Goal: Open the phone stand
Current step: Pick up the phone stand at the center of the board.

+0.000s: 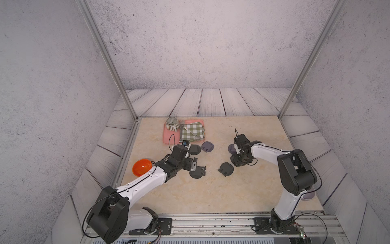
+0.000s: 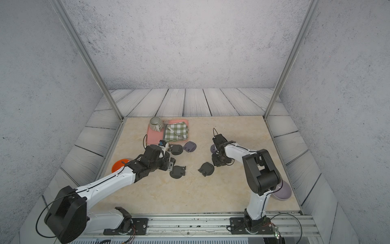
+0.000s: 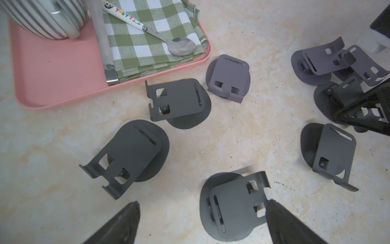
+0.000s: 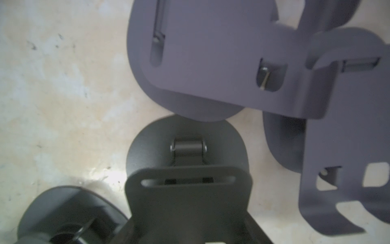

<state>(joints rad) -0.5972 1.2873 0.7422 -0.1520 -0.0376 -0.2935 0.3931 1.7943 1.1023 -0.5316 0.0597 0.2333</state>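
The phone stand [image 4: 187,200] is a dark grey plate hinged on a round base [image 4: 185,131], and the plate is tilted up off the base. My right gripper [image 4: 190,228] has this plate between its fingers, which press on its two side edges. In both top views the right gripper [image 1: 240,160] [image 2: 219,161] points down at that stand on the right of the table. My left gripper [image 3: 203,202] hangs open above another dark stand [image 3: 232,207] without touching it, and it also shows in a top view [image 1: 193,163].
Several more stands lie about: two purple ones [image 4: 211,52] [image 4: 348,147] beside the held one, dark ones [image 1: 226,169] [image 1: 195,149] and a purple one [image 1: 207,146]. A pink tray [image 1: 168,137] holds a striped mug [image 1: 172,123], checked cloth [image 1: 192,132] and spoon. An orange bowl [image 1: 141,167] sits left.
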